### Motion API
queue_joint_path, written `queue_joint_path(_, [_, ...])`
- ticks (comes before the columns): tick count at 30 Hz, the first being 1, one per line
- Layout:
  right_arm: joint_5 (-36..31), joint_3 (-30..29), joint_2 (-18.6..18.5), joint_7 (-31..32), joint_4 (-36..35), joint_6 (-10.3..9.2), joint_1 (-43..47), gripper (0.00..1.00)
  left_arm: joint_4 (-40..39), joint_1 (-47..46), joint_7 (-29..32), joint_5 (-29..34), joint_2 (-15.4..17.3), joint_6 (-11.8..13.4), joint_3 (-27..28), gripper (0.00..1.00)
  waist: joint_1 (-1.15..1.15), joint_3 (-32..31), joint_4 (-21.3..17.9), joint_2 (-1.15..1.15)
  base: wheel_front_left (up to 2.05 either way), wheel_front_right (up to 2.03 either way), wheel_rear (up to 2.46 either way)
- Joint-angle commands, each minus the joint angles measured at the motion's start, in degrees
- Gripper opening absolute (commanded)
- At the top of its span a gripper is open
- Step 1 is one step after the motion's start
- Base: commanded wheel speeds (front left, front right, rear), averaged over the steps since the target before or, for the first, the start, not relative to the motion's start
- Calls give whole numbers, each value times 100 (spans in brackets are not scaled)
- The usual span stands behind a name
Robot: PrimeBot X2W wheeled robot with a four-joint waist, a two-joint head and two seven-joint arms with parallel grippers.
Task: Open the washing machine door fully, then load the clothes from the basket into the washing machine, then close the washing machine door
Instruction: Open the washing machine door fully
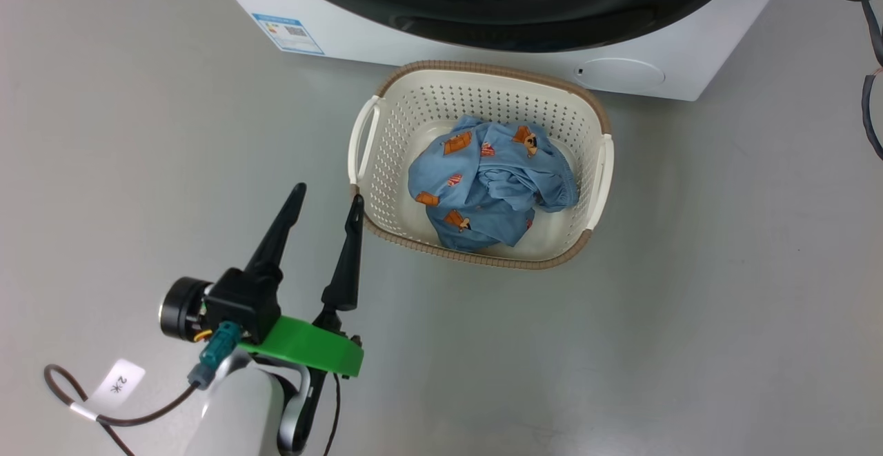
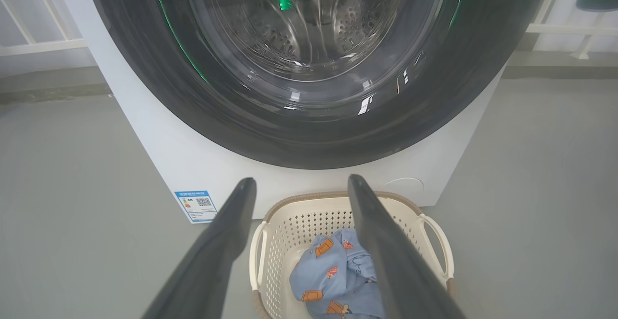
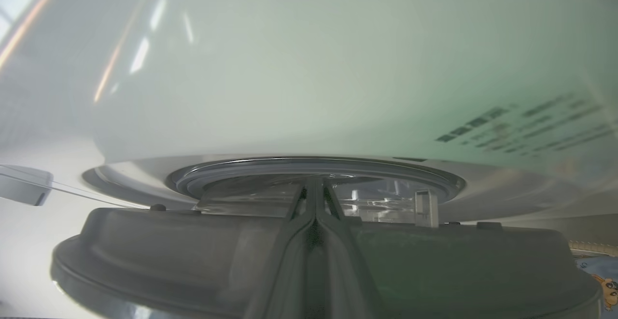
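In front of the washer (image 1: 428, 52), with the clothes (image 1: 483, 187) lying in the basket (image 1: 386, 97) and my left gripper (image 1: 328, 194) hanging spread beside it, I judged that the right gripper (image 3: 314, 186), fingers pinched together at the grey inner rim of the door (image 3: 169, 246), should pull slowly along its arc.

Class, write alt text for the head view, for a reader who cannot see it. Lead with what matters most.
A cream basket holding light blue clothes sits on a grey floor before a white washing machine with a black door. At lower left, the robot's left tool is open, its dark fingers pointing toward the basket's near left corner.
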Motion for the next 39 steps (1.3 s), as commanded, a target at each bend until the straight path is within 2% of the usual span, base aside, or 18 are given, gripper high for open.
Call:
queue_joint_path(1, [-30, 75, 237, 124, -210, 28, 19, 0, -131, -87, -37, -6, 112, 37, 173, 100, 0, -1, -18, 0, 0, 0, 0])
queue_joint_path(11, [18, 185, 147, 587, -517, 28, 333, 0, -215, -66, -37, 19, 112, 68, 193, 100, 0, -51, -129, 0, 0, 0, 0])
queue_joint_path(23, [464, 132, 232, 1455, -1289, 28, 1066, 0, -302, -7, -37, 90, 112, 63, 243, 100, 0, -127, -349, 0, 0, 0, 0])
queue_joint_path(39, [860, 82, 444, 2256, -2132, 28, 1955, 0, -167, 123, -37, 191, 112, 4, 360, 100, 0, -417, -497, 0, 0, 0, 0])
